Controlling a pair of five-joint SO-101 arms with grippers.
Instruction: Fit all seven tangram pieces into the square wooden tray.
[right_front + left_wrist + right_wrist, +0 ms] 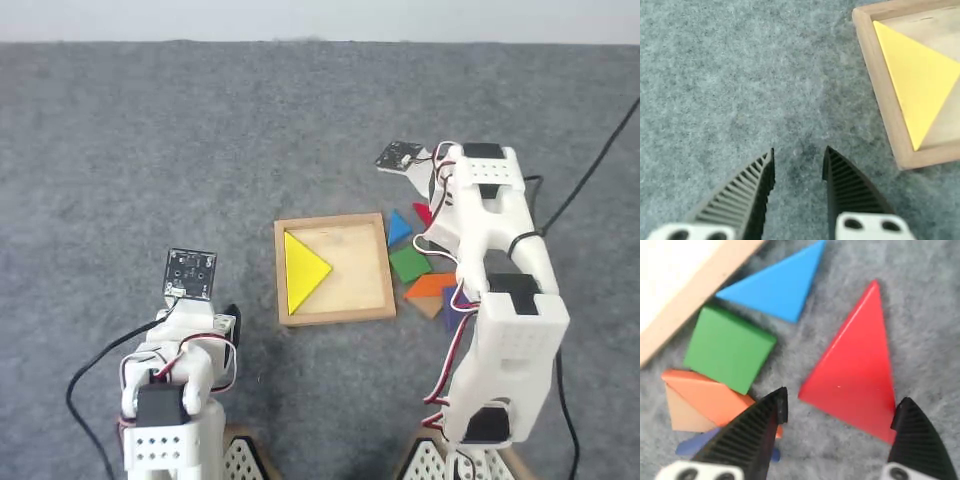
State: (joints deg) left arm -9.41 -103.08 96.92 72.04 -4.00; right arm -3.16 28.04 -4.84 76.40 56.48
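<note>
The square wooden tray (380, 266) lies mid-table with a yellow triangle (303, 270) against its left side; the same tray (879, 92) and yellow triangle (916, 79) appear in the left wrist view. To the tray's right lie a blue triangle (776, 286), green square (728, 348), red triangle (857, 371), orange piece (710, 397), tan piece (682, 416) and a dark blue piece (695, 445). My right gripper (842, 412) is open, low over the red triangle, a finger on either side. My left gripper (798, 162) is open over bare carpet left of the tray.
Grey carpet (150, 150) covers the table. The right arm (500, 300) stretches over the loose pieces on the tray's right. A dark cable (600, 160) runs off at the right edge.
</note>
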